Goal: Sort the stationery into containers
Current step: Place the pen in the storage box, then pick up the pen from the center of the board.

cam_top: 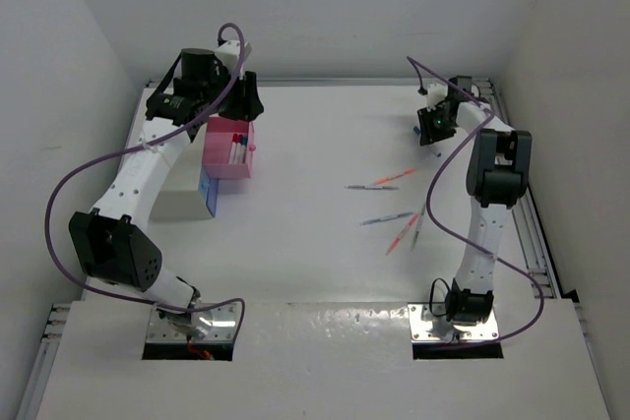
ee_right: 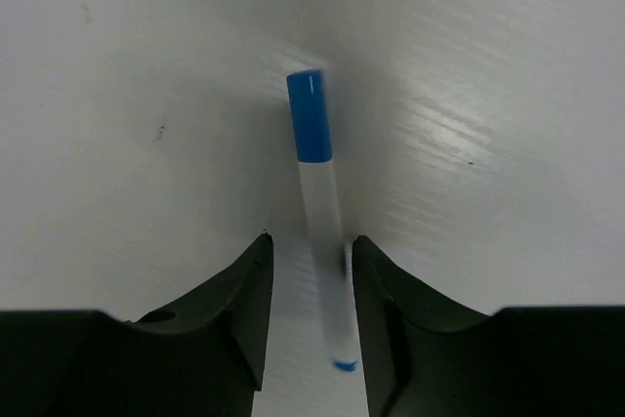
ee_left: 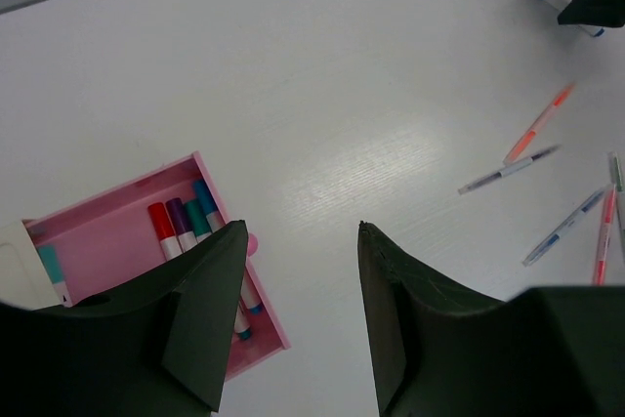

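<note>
Markers [ee_left: 182, 226] in pink box [ee_left: 103, 241] sit partly hidden behind left tool [ee_left: 299, 239]

Pink box [ee_left: 107, 241] near corner hidden behind left jaws.

There's the left arm [cam_top: 148, 169], up from its base at seven o'clock, elbow folded out at the near left and forearm stretching towards eleven. The left gripper [ee_left: 301, 231] is tilted well away from straight down with its jaws standing well apart. Over at five o'clock the right arm [cam_top: 492, 184] stands tall and reaches to one o'clock. The right gripper [ee_right: 311, 241] is tipped downwards, jaws narrow but not closed.
</note>
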Controlling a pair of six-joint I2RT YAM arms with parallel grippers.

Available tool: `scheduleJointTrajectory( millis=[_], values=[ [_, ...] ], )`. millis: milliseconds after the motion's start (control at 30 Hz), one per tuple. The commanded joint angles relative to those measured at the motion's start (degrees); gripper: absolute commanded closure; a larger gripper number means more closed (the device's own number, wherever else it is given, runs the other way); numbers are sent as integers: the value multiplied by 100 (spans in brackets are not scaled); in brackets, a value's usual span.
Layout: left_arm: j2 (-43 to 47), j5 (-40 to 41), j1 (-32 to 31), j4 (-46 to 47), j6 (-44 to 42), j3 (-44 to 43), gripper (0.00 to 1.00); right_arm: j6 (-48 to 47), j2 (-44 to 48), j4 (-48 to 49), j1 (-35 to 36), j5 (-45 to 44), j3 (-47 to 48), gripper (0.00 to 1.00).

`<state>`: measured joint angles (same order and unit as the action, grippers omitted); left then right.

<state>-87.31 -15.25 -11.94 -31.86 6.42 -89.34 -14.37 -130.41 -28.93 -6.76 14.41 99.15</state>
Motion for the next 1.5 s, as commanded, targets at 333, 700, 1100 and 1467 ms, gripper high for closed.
scheduleJointTrajectory(
  millis=[333, 700, 1100, 1467],
  values=[
    [196, 39, 61, -5, -35, 31, 44, -742, -556, -702, 88, -439, 517, 99],
    [898, -1584, 868, 1520, 1139, 935, 44, 39, 1023, -737, 236, 893, 517, 100],
    [1585, -2438, 923, 3465, 2784, 2437, 44, 3413, 3038, 1088, 2020, 3225, -818, 100],
    [1734, -2580, 395, 4907, 3990, 3388, 44, 4083, 3171, 1530, 3427, 3516, -766, 100]
  ],
)
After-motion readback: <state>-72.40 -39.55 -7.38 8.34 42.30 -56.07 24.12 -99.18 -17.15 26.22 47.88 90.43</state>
